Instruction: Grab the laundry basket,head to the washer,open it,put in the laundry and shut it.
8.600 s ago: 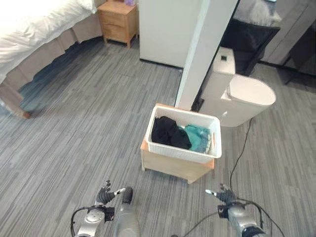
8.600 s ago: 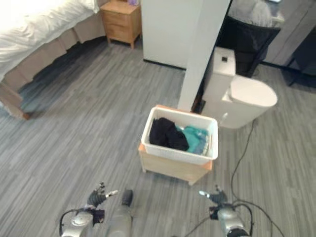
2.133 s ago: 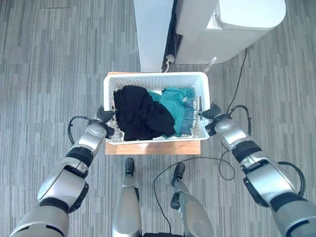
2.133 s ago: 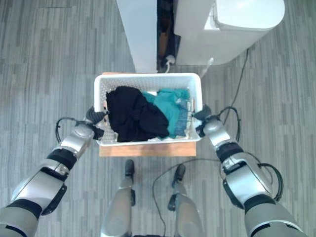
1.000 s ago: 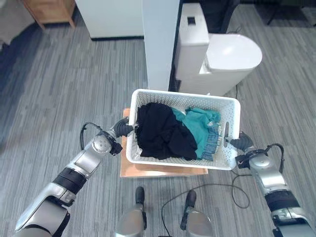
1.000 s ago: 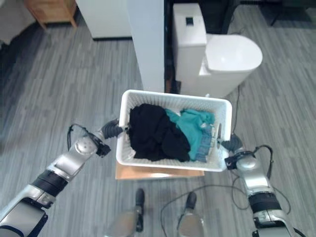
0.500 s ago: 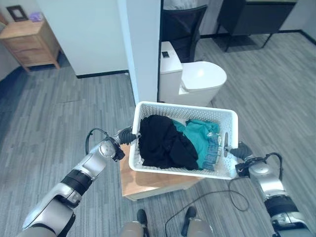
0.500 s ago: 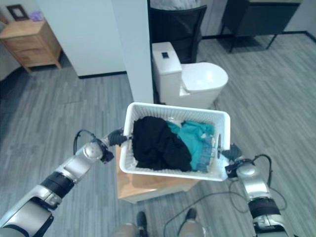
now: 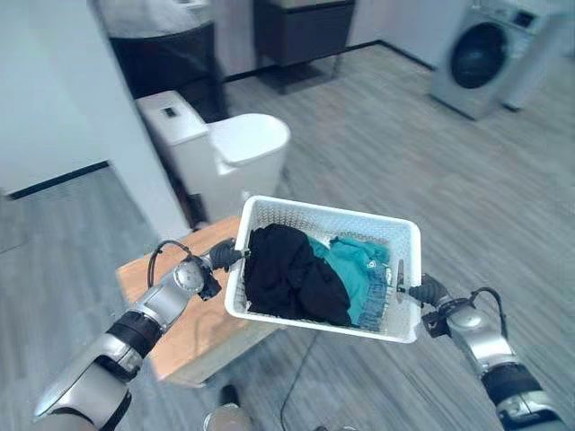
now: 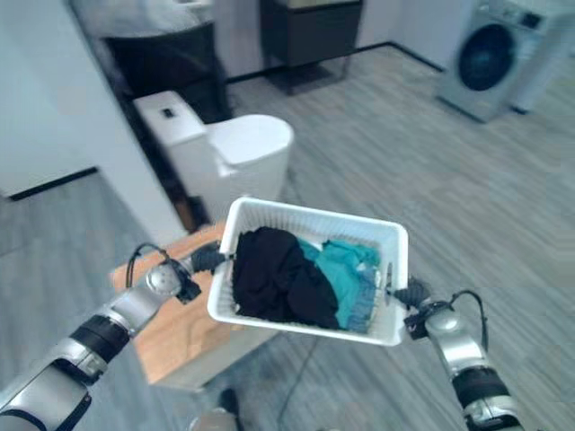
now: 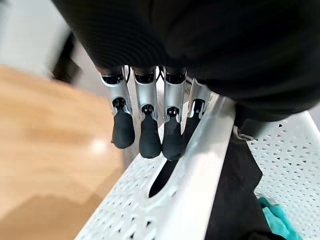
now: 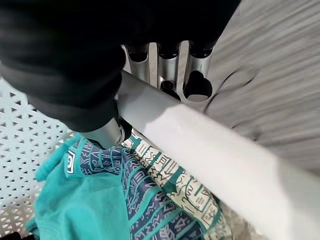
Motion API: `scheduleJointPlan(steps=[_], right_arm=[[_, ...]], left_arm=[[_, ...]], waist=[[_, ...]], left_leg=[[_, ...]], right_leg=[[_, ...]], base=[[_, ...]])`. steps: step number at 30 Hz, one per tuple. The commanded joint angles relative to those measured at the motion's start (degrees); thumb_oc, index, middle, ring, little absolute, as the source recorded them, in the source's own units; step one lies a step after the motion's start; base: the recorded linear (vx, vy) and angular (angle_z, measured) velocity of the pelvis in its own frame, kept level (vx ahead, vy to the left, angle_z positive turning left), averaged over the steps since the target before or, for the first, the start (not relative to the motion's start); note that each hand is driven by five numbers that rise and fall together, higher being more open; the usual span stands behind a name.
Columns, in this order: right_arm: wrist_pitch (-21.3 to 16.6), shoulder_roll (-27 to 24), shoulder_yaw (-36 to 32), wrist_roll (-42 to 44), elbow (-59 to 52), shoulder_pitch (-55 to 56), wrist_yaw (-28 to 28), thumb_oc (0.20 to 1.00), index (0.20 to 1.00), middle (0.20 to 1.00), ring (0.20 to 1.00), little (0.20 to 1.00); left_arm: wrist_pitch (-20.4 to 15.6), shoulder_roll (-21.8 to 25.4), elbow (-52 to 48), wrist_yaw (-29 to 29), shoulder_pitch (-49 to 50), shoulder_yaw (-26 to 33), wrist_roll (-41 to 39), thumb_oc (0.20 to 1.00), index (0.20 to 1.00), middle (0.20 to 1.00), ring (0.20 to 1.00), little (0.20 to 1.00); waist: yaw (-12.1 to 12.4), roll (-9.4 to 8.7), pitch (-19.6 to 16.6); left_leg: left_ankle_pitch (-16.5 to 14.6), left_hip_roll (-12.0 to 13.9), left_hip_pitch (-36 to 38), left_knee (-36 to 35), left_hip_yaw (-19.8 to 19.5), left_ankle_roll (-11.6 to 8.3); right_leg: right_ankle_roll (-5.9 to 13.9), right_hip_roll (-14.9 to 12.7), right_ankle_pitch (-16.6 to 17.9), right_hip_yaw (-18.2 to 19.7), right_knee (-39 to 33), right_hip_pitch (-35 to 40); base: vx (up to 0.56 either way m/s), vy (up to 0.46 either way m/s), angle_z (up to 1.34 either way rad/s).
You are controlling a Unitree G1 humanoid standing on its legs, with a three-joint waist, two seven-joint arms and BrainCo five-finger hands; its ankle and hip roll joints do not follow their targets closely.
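Item: your white laundry basket [image 9: 325, 269], now lifted off the wooden bench [image 9: 176, 314] since a second ago, fingers of left hand [image 9: 222, 259] and right hand [image 9: 422, 291] curled round its end rims, washer [image 9: 486, 56] newly in sight at 1 o'clock.

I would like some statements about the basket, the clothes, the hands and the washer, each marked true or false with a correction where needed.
1. The white laundry basket is held up between the two hands. True.
2. The basket holds only a black garment. False: a teal garment lies beside it.
3. The left hand grips the basket's rim at one end. True: its fingers hook over the outer wall by the handle slot.
4. The right hand hangs free, away from the basket. False: it grips the rim at the opposite end.
5. The washer stands right beside the wooden stand. False: it stands far off across the floor.
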Motion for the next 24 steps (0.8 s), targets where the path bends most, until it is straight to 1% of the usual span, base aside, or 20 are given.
scheduleJointPlan(steps=[1, 2, 3, 4, 5, 6, 7, 8, 9, 10, 11, 12, 13, 16, 17, 19, 21, 22, 23, 24], right_arm=[[-3.62, -7.30, -4.82, 2.98, 1.07, -4.88, -1.54, 0.200, 0.200, 0.200, 0.200, 0.200], [-3.63, -7.33, -4.82, 2.99, 1.07, -4.89, -1.54, 0.200, 0.200, 0.200, 0.200, 0.200], [-4.09, -7.53, -3.98, 4.11, 1.18, -5.51, -1.67, 0.200, 0.200, 0.200, 0.200, 0.200], [-4.49, -8.37, -3.28, 5.29, 0.76, -6.33, -1.61, 0.200, 0.200, 0.200, 0.200, 0.200], [-4.49, -8.62, -2.90, 5.83, 0.50, -6.74, -1.42, 0.200, 0.200, 0.200, 0.200, 0.200], [-4.49, -8.64, -2.92, 5.84, 0.50, -6.79, -1.42, 0.200, 0.200, 0.200, 0.200, 0.200], [-4.48, -7.84, -1.62, 6.57, 0.32, -7.34, -0.86, 0.200, 0.200, 0.200, 0.200, 0.200], [-4.48, -7.85, -1.61, 6.58, 0.34, -7.38, -0.86, 0.200, 0.200, 0.200, 0.200, 0.200], [-4.51, -7.39, -0.64, 6.88, 0.54, -8.17, -0.67, 0.200, 0.200, 0.200, 0.200, 0.200], [-4.42, -6.74, 0.71, 7.31, 1.27, -9.57, -0.55, 0.200, 0.200, 0.200, 0.200, 0.200], [-4.44, -6.73, 0.86, 7.33, 1.33, -9.65, -0.57, 0.200, 0.200, 0.200, 0.200, 0.200], [-4.41, -6.67, 1.10, 7.39, 1.82, -10.06, -0.57, 0.200, 0.200, 0.200, 0.200, 0.200], [-4.18, -6.21, 0.80, 7.32, 2.35, -10.07, -0.60, 0.200, 0.200, 0.200, 0.200, 0.200], [-4.08, -5.00, 1.36, 7.71, 2.81, -10.68, -0.76, 0.200, 0.200, 0.200, 0.200, 0.200], [-4.01, -5.00, 1.37, 7.81, 3.15, -10.90, -0.85, 0.200, 0.200, 0.200, 0.200, 0.200], [-3.92, -5.31, 1.52, 7.63, 3.28, -11.02, -1.06, 0.200, 0.200, 0.200, 0.200, 0.200], [-4.28, -6.09, 1.69, 7.90, 3.69, -12.06, -1.60, 0.200, 0.200, 0.200, 0.200, 0.200], [-4.29, -6.10, 1.68, 7.91, 3.71, -12.08, -1.60, 0.200, 0.200, 0.200, 0.200, 0.200], [-4.35, -6.37, 1.59, 8.11, 3.75, -12.23, -1.94, 0.200, 0.200, 0.200, 0.200, 0.200], [-4.66, -6.58, 1.55, 8.37, 3.91, -12.46, -2.24, 0.200, 0.200, 0.200, 0.200, 0.200]], left_arm=[[-3.55, 1.40, 3.70, 2.89, -9.16, 4.62, -1.74, 0.200, 0.200, 0.200, 0.200, 0.200], [-3.57, 1.37, 3.74, 2.90, -9.19, 4.62, -1.74, 0.200, 0.200, 0.200, 0.200, 0.200], [-3.88, 0.41, 5.32, 3.25, -10.17, 3.98, -2.10, 0.200, 0.200, 0.200, 0.200, 0.200], [-4.55, -0.42, 6.78, 4.17, -11.63, 3.02, -2.58, 0.200, 0.200, 0.200, 0.200, 0.200], [-4.71, -0.36, 7.10, 4.48, -11.88, 2.92, -2.80, 0.200, 0.200, 0.200, 0.200, 0.200], [-4.72, -0.37, 7.13, 4.48, -11.94, 2.92, -2.82, 0.200, 0.200, 0.200, 0.200, 0.200], [-4.89, -0.67, 7.07, 4.86, -11.58, 2.80, -3.07, 0.200, 0.200, 0.200, 0.200, 0.200], [-4.90, -0.67, 7.07, 4.86, -11.60, 2.81, -3.07, 0.200, 0.200, 0.200, 0.200, 0.200], [-5.17, -0.91, 7.12, 5.06, -11.39, 2.82, -3.14, 0.200, 0.200, 0.200, 0.200, 0.200], [-5.32, -1.12, 7.07, 5.15, -10.12, 3.14, -3.29, 0.200, 0.200, 0.200, 0.200, 0.200], [-5.33, -1.10, 7.05, 5.15, -10.02, 3.22, -3.28, 0.200, 0.200, 0.200, 0.200, 0.200], [-5.43, -1.36, 7.12, 5.04, -9.47, 3.41, -3.21, 0.200, 0.200, 0.200, 0.200, 0.200], [-5.30, -1.77, 7.25, 5.17, -8.52, 3.77, -3.25, 0.200, 0.200, 0.200, 0.200, 0.200], [-5.42, -2.35, 7.99, 5.31, -7.73, 3.70, -3.82, 0.200, 0.200, 0.200, 0.200, 0.200], [-5.42, -2.47, 8.45, 5.48, -8.01, 3.58, -4.31, 0.200, 0.200, 0.200, 0.200, 0.200], [-5.56, -3.09, 9.56, 5.75, -8.84, 3.29, -4.67, 0.200, 0.200, 0.200, 0.200, 0.200], [-5.82, -3.55, 11.11, 6.22, -10.10, 2.87, -5.25, 0.200, 0.200, 0.200, 0.200, 0.200], [-5.84, -3.58, 11.17, 6.23, -10.15, 2.84, -5.26, 0.200, 0.200, 0.200, 0.200, 0.200], [-5.82, -3.94, 11.76, 6.33, -10.66, 2.38, -5.26, 0.200, 0.200, 0.200, 0.200, 0.200], [-5.89, -4.55, 12.60, 6.28, -11.12, 1.96, -5.21, 0.200, 0.200, 0.200, 0.200, 0.200]], waist=[[0.91, 3.20, -0.45], [0.91, 3.25, -0.38], [0.91, 3.78, 0.67], [2.53, 4.33, 2.76], [3.26, 4.29, 3.37], [3.16, 4.39, 3.34], [3.80, 3.94, 3.82], [3.77, 4.00, 3.74], [3.89, 3.70, 3.81], [3.98, 3.58, 3.20], [4.03, 3.60, 3.28], [3.61, 4.11, 2.58], [3.03, 4.64, 1.77], [2.39, 4.63, 0.92], [2.06, 4.59, 0.83], [1.51, 4.73, 0.70], [0.99, 5.02, 0.86], [0.99, 5.03, 0.89], [0.74, 5.15, 1.08], [0.02, 5.38, 1.39]], left_leg=[[4.12, 1.53, -4.89, -5.31, -2.88, -5.67], [4.18, 1.56, -4.81, -5.37, -2.89, -5.69], [4.84, 1.48, -4.91, -5.96, -6.52, -6.41], [5.26, -0.46, -6.52, -4.27, -15.31, -6.18], [3.53, -2.94, -6.94, -2.74, -21.12, -5.85], [3.54, -2.90, -7.22, -2.54, -21.29, -5.78], [-0.84, -7.96, -6.78, 1.32, -26.70, -4.97], [-0.75, -7.93, -7.00, 1.39, -26.74, -4.91], [-3.27, -10.51, -6.41, 3.47, -27.33, -4.40], [-6.99, -14.54, -4.08, 4.95, -27.79, -3.11], [-7.28, -14.54, -3.92, 5.11, -27.64, -3.03], [-8.44, -14.59, -1.69, 3.62, -26.63, -2.15], [-8.02, -14.09, -0.24, 2.27, -25.80, -1.75], [-7.04, -14.17, 0.35, 0.73, -24.99, -1.77], [-6.42, -13.97, 0.18, 0.55, -24.29, -2.05], [-5.36, -13.83, 0.22, -0.40, -24.09, -2.28], [-4.23, -13.37, -0.36, -0.02, -23.87, -2.93], [-4.23, -13.36, -0.37, 0.01, -23.89, -2.94], [-3.68, -13.10, -0.69, 0.48, -24.03, -3.22], [-2.54, -12.15, -1.38, 2.24, -23.84, -4.00]], right_leg=[[5.68, -0.84, -3.78, 1.15, -6.23, 10.92], [5.65, -0.79, -3.73, 1.15, -6.30, 11.00], [5.23, -0.31, -3.46, 2.29, -6.89, 11.06], [4.31, -0.14, -1.82, 2.98, -6.99, 10.24], [4.09, -0.34, -1.19, 3.85, -7.15, 9.79], [4.10, -0.25, -1.03, 3.73, -7.23, 9.72], [3.83, -1.02, 0.44, 5.30, -7.94, 9.33], [3.85, -0.97, 0.62, 5.27, -8.03, 9.20], [3.84, -1.32, 1.41, 6.07, -8.24, 8.78], [3.81, -1.25, 2.59, 7.51, -8.12, 7.53], [3.88, -1.30, 2.48, 7.64, -8.08, 7.67], [4.02, -0.75, 2.35, 7.91, -8.44, 7.59], [4.01, -0.13, 2.57, 8.12, -8.88, 7.79], [4.29, -0.43, 3.15, 8.05, -9.78, 8.16], [4.39, -0.77, 3.24, 7.47, -10.23, 8.30], [4.24, -0.92, 3.32, 7.41, -10.65, 8.36], [4.04, -0.81, 3.21, 7.17, -11.48, 8.87], [4.03, -0.80, 3.21, 7.15, -11.49, 8.88], [3.80, -0.55, 3.22, 7.36, -11.70, 9.15], [3.38, 0.17, 3.04, 7.57, -12.44, 9.83]], base=[[-0.10, -0.144, -0.29], [-0.14, -0.167, -0.21], [-0.24, -0.167, -0.30], [-0.28, -0.206, -0.20], [-0.20, -0.109, -0.37], [-0.12, -0.104, -0.75], [-0.09, -0.059, -0.80], [-0.11, -0.086, -0.65], [-0.06, -0.047, -0.28], [-0.05, -0.046, -0.34], [-0.01, -0.028, -0.59], [0.05, 0.011, -0.50], [0.06, 0.008, -0.32], [0.03, 0.030, -0.10], [-0.02, -0.014, -0.25], [-0.03, -0.034, -0.21], [-0.03, -0.051, -0.01], [-0.02, -0.049, 0.05], [-0.02, -0.070, 0.02], [-0.02, -0.071, 0.04]])
